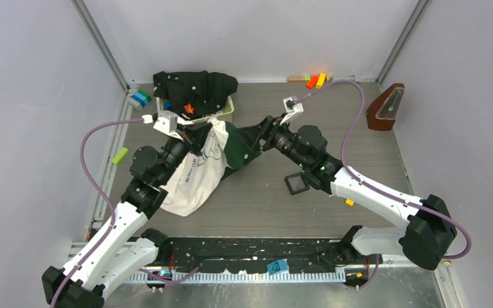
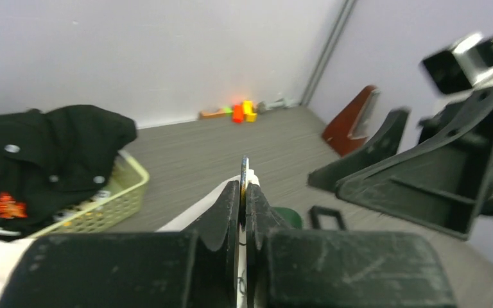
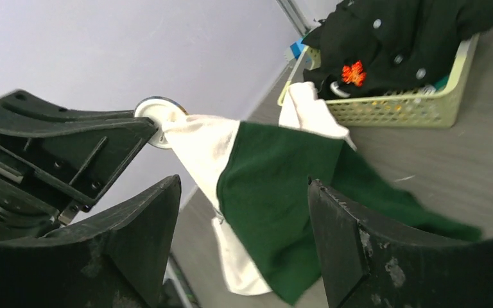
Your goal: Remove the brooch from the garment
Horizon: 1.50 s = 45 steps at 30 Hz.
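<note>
Left gripper (image 2: 244,187) pinches the stiff brooch (image 3: 151,109); my spread right gripper (image 3: 244,186) should take the limp garment (image 3: 276,173) beside it.

Garment (image 1: 196,176) before basket (image 1: 226,116), left of box (image 1: 296,184).

Left black two-finger gripper (image 2: 244,187) clamped tight on small round silver-rimmed brooch (image 3: 160,115) at its fingertips. Right black two-finger gripper (image 3: 242,186) spread wide, facing it, close, not touching. Both arms reach forward.
</note>
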{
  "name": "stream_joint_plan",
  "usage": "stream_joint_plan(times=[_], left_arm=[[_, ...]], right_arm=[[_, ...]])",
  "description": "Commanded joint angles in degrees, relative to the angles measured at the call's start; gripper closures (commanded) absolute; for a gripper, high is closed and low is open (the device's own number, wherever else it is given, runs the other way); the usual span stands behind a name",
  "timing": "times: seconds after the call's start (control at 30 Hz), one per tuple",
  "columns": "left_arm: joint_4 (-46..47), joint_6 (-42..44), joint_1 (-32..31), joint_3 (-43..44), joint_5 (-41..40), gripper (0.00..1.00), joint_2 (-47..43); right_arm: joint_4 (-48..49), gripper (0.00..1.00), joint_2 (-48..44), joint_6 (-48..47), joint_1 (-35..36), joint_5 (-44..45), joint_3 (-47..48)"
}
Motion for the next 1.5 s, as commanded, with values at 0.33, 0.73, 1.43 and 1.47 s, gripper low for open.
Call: stream_joint_plan(times=[0.33,0.73,1.43,1.47], left_arm=[[-4.38,13.79,-0.69,7.60,-3.74,1.00,1.37],[-1.20,10.04,-0.68,5.68,-3.99,1.00,2.62],[25.60,-17.89,-0.69,-7.90,-2.68,1.00,1.31],[26.41,-18.88,-0.69,-7.92,-2.50,1.00,1.47]], right_arm=[[-12.80,0.19,13.81,-23.60,-8.40,-38.05,16.84],[-10.93,0.85,14.01,-28.22,12.11,-26.47,16.36],[27.49,0.42,2.34,16.82,-0.25,-7.31,-4.91],[30.40,0.43,3.14,18.20,-0.25,-7.19,-4.85]])
